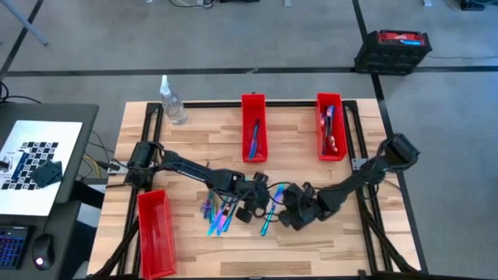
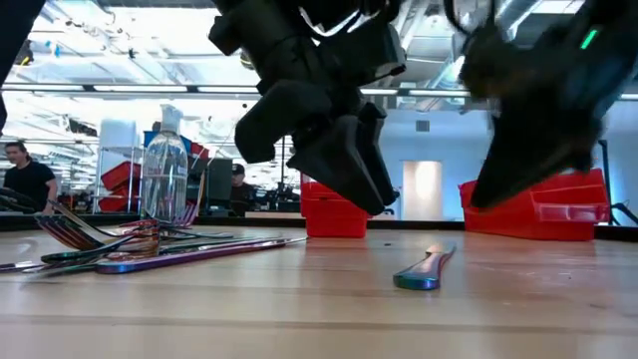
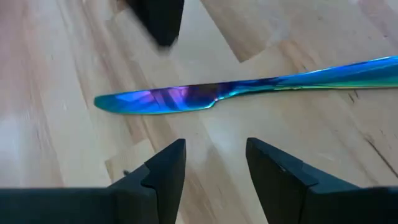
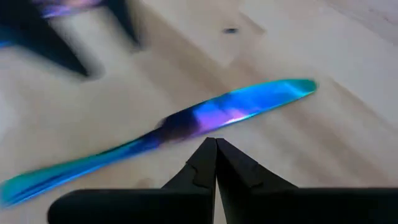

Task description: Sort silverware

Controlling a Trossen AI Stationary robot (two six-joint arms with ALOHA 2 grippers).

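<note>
One iridescent knife (image 1: 270, 208) of the silverware lies flat on the wooden table between my two grippers, with its blade toward the far edge. My left gripper (image 3: 214, 146) is open just left of it and held above the table (image 2: 384, 204). The blade (image 3: 155, 99) lies across, just beyond its fingers. My right gripper (image 4: 215, 143) is shut, just right of the knife (image 4: 205, 121) and also clear of the table (image 2: 478, 199). More silverware lies in a loose pile (image 1: 218, 214) left of the knife, some pieces lying across others.
Two red bins stand at the far side: the middle one (image 1: 254, 128) holds a knife and the right one (image 1: 330, 128) holds several pieces. A third red bin (image 1: 156, 233) sits at the near left. A clear bottle (image 1: 173, 105) stands at the far left.
</note>
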